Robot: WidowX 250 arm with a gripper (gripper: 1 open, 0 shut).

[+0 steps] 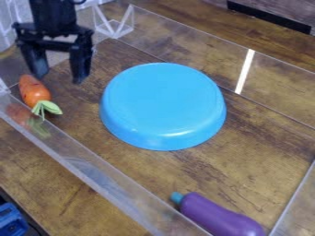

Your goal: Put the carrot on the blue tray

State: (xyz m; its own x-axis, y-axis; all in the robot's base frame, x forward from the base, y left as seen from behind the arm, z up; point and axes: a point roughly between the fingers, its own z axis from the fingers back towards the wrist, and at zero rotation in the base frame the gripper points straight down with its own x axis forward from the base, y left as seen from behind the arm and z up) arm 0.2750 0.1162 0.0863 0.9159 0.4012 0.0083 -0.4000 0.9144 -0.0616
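One blue tray w/ nothing on it, carrot beside on table

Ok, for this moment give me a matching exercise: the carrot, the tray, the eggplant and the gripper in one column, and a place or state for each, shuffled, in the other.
Column one:
1. carrot
2. blue tray
3. eggplant
4. gripper

Column two:
A. bottom edge of the view, lying on the wood
B. open, above the table, holding nothing
C. middle of the table, nothing on it
D. far left, lying by the clear wall

Pairs: 1-D, 2-C, 3-A, 4-B
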